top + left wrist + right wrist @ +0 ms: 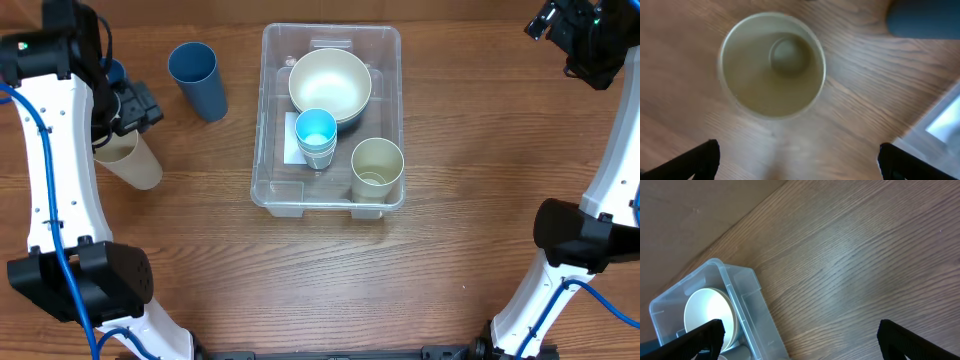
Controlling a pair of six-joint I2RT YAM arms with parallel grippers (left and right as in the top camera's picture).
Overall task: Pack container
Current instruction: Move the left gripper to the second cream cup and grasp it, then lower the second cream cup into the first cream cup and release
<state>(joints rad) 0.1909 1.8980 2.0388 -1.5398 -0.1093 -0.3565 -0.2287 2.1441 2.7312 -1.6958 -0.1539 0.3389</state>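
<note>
The clear container (pixel 268 120) stands at the table's middle. It holds a white bowl (pixel 330 82), a light blue cup stack (pixel 316 133) and a beige cup (pixel 377 167). A second beige cup (pixel 132 163) stands at the left, and a dark blue cup (pixel 197 80) stands further back. My left gripper (pixel 128 115) hovers over the second beige cup, open and empty. The left wrist view looks straight down into this cup (pixel 772 65), ahead of the spread fingers (pixel 797 162). My right gripper (pixel 575 35) is high at the far right, open and empty (pixel 800 340).
The right wrist view shows the container's corner (pixel 747 305) with the white bowl (pixel 707 317) inside it. The left wrist view shows the dark blue cup (pixel 922 20) and a container edge (pixel 940 125). Something blue (pixel 114 72) is partly hidden behind the left arm.
</note>
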